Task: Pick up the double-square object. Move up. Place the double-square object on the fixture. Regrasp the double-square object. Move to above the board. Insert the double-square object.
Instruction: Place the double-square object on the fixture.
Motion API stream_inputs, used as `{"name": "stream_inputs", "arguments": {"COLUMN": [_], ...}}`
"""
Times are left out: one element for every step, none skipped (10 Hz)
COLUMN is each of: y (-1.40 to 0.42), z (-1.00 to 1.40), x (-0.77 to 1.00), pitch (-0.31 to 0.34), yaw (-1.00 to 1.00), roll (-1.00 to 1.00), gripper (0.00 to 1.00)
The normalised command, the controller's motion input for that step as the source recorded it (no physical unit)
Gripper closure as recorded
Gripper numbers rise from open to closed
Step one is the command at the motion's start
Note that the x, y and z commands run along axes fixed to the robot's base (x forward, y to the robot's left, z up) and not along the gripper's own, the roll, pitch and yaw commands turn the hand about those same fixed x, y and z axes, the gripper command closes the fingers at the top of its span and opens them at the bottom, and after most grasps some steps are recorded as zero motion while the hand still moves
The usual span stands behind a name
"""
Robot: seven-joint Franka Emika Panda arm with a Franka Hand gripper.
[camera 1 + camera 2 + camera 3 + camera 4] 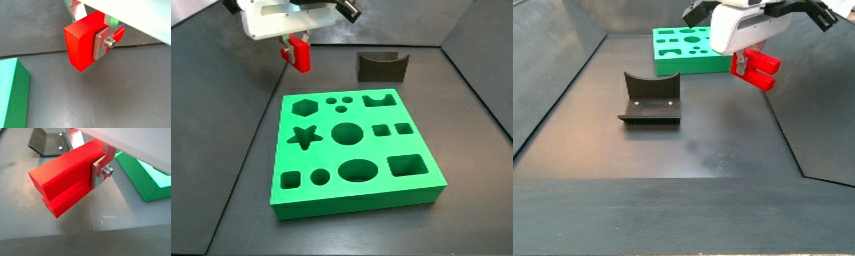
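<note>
Bright red notched double-square object point(63, 180), clamped in gripper point(100, 170) fingers point(99, 172), aloft

In both side views the gripper point(299, 42) hangs above the floor, clamping the double-square object point(756, 67), to one side of the board point(352, 148) and the fixture point(649, 98), clear of both, near one side wall.

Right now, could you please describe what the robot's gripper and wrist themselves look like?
In both side views the gripper hangs from a boxy white wrist housing with black parts on top. In a wrist view its fingers are flat silver plates, each fastened by a round silver bolt. No markings can be made out.
</note>
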Motion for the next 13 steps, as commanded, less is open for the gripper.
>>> {"name": "stream_inputs", "arguments": {"y": [0.00,-0.01,-0.01,-0.02,-0.02,-0.02,-0.02,-0.02,-0.01,-0.01,-0.01,-0.01,0.00], "z": [1.00,1.00,1.00,1.00,1.00,1.00,0.99,0.86,0.78,0.61,0.44,0.31,0.17], "x": [0.00,-0.01,-0.02,-0.02,-0.03,-0.03,-0.03,-0.03,-0.02,-0.01,-0.01,-0.01,-0.01], "pitch": [-0.001,0.020,0.020,0.018,0.020,0.021,0.025,0.029,0.032,0.037,0.045,0.048,0.045], "yaw": [0.00,0.00,0.01,0.02,0.03,0.03,0.02,0.01,0.00,-0.01,-0.02,-0.02,-0.02], "roll": [0.00,-0.02,-0.04,-0.06,-0.08,-0.10,-0.12,-0.13,-0.14,-0.14,-0.14,-0.15,-0.15], "gripper": [1.00,1.00,1.00,1.00,1.00,1.00,1.00,1.00,1.00,1.00,1.00,1.00,1.00]}}
